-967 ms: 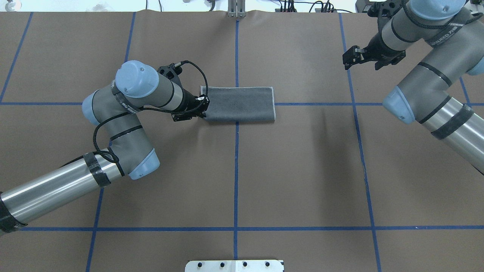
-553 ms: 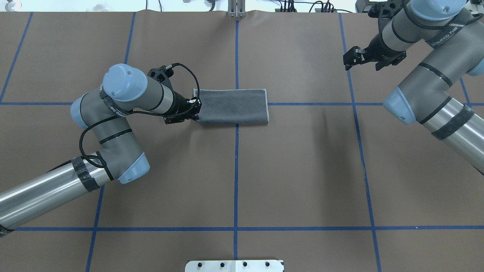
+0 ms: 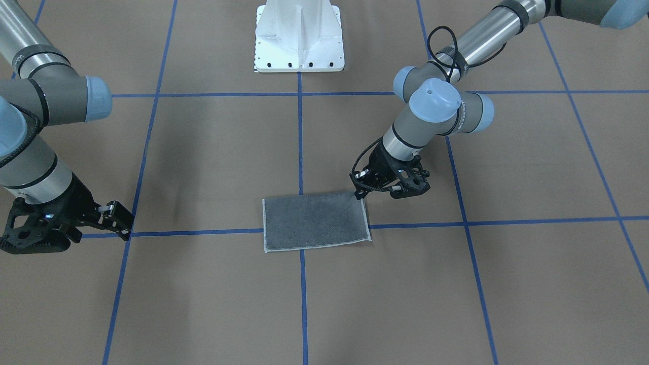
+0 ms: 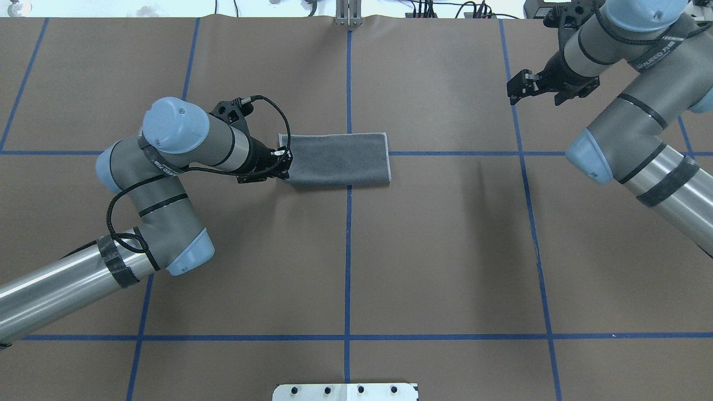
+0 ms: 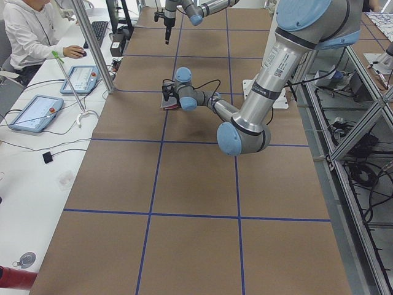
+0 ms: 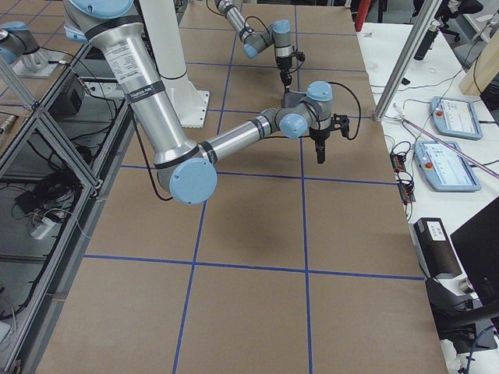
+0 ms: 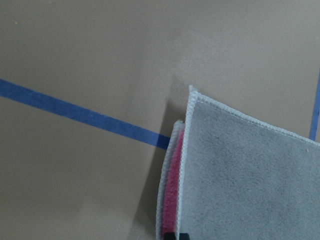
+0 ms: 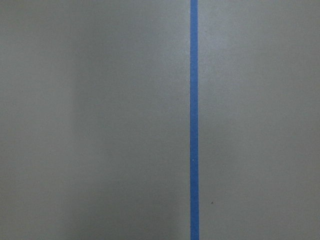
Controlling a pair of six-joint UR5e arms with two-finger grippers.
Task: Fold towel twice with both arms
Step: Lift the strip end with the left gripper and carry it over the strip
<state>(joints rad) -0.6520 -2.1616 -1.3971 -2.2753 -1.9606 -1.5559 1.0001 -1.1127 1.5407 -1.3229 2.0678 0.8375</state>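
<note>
The towel [image 4: 337, 159] lies folded in half on the brown table, dark grey face up, with light stitched edging. It also shows in the front view [image 3: 314, 220]. My left gripper [image 4: 284, 161] is shut on the towel's left short edge, low over the table; the front view shows it [image 3: 361, 195] at the towel's corner. In the left wrist view the towel [image 7: 250, 180] shows a pink inner layer [image 7: 172, 190] between its grey layers. My right gripper [image 4: 513, 89] hangs open and empty far to the right, away from the towel.
The white pedestal base [image 3: 299, 35] stands at the table's near edge to the robot. Blue tape lines [image 4: 348, 250] cross the brown table cover. A seated operator [image 5: 31, 31] and tablets [image 5: 34, 114] are beside the table's far side.
My left gripper has moved left, dragging the folded towel left with it along the table. The right gripper has hardly moved.
</note>
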